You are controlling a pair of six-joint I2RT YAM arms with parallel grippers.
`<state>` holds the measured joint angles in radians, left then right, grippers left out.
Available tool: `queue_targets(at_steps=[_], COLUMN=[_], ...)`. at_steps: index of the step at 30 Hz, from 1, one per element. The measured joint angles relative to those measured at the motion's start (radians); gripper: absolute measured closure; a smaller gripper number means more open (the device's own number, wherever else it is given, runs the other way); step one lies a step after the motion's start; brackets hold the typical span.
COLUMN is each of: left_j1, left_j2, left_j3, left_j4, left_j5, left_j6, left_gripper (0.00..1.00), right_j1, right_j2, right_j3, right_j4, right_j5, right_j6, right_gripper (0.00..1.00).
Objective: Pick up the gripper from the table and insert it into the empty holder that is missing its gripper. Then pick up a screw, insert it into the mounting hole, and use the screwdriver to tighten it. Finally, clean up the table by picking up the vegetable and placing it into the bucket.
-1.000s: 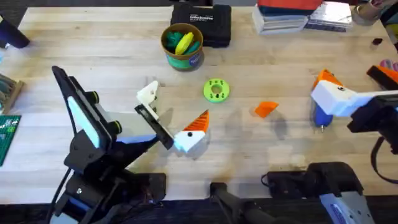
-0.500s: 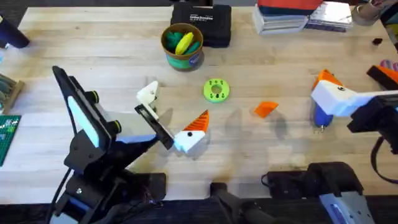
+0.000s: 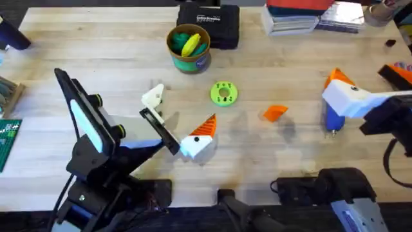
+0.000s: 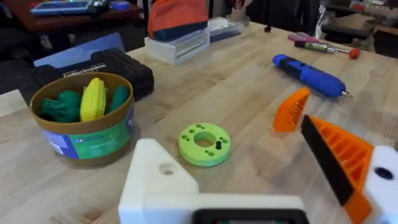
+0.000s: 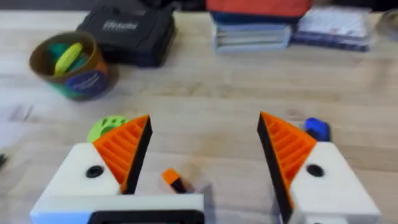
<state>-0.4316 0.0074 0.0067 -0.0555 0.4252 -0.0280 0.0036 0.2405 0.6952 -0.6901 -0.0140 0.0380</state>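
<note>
Orange gripper wedge (image 3: 275,113): lying loose on the table (image 3: 96,51), right of centre in the overhead frame – nothing is touching it; in the left wrist view (image 4: 290,109) it is standing on edge, ribbed face showing.
Lime-green ring disc (image 3: 223,93): sitting flat just left of the wedge, near the frame's middle.
Left gripper's bare white finger: hovering left of the ring disc, apart from it.
Blue screwdriver (image 3: 331,118): lying at the right of the overhead frame, partly under the right gripper; in the left wrist view (image 4: 309,75) it is lying flat, metal bit pointing right.
Bucket (image 3: 188,47): standing upper centre – green and yellow toy vegetables (image 3: 189,44) are sitting inside it.
Black case (image 3: 208,24): lying just behind the bucket at the top edge.
Left gripper (image 3: 193,136): hovering low, centre-left; one white finger is carrying an orange ribbed pad, the other is bare white; fingers are spread.
Right gripper (image 5: 202,155): hanging over the screwdriver at the right; fingers are spread wide, pinching nothing.
</note>
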Motion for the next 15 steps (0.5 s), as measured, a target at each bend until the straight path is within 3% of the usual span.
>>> queue_targets(at_steps=[3,8,15], left_j1=[0.0,0.0,0.0], left_j2=[0.0,0.0,0.0], left_j3=[0.0,0.0,0.0], left_j4=[0.0,0.0,0.0], left_j5=[0.0,0.0,0.0], left_j6=[0.0,0.0,0.0], left_gripper=[0.015,0.015,0.015], right_j1=[0.0,0.02,0.151], right_j2=[0.068,0.293,0.609], right_j3=[0.006,0.078,0.285], right_j4=[-0.005,-0.104,-0.367], right_j5=[-0.056,-0.156,-0.197], right_j6=[0.003,-0.009,-0.142], right_gripper=[0.008,0.007,0.008])
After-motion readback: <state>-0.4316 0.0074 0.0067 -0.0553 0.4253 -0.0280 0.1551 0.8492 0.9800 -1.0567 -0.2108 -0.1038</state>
